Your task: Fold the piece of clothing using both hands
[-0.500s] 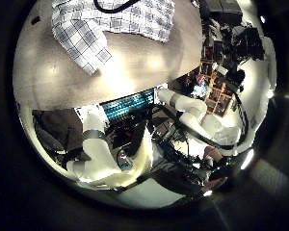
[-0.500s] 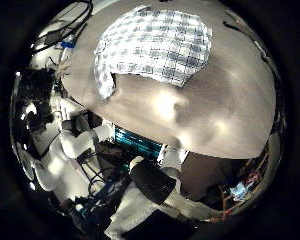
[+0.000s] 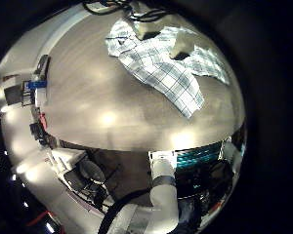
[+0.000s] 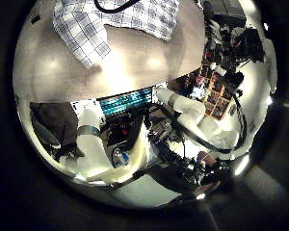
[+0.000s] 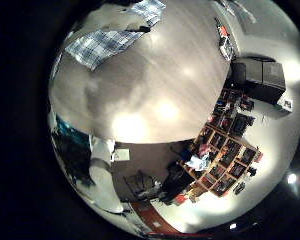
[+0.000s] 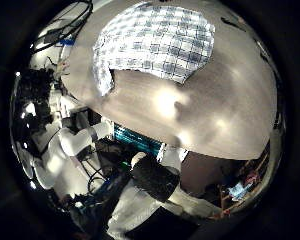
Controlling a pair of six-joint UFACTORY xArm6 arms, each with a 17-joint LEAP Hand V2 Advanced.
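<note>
A checked shirt [image 6: 155, 40] lies spread flat on the table [image 6: 190, 100], with a sleeve hanging toward the table's middle. It fills a fair part of the right thumb side palm view. It also shows in the left little finger side palm view [image 3: 166, 63], the left thumb side palm view [image 4: 106, 19] and the right little finger side palm view [image 5: 105, 45]. Both palms look down on the shirt from above and away from it. White arm segments [image 4: 91, 144] show beyond the table's near edge.
Bare tabletop [image 3: 107, 117] lies between the shirt and the near edge. Cables [image 6: 60, 40] lie beside the shirt at the table's far edge. Small boxes [image 3: 34, 83] sit at one table side. Dark cases [image 5: 255, 75] and shelves [image 5: 225, 150] stand off the table.
Both thumb side palm views have shifted a little. The shirt looks slightly larger in the right one, so that palm is nearer it. The shirt itself lies as before.
</note>
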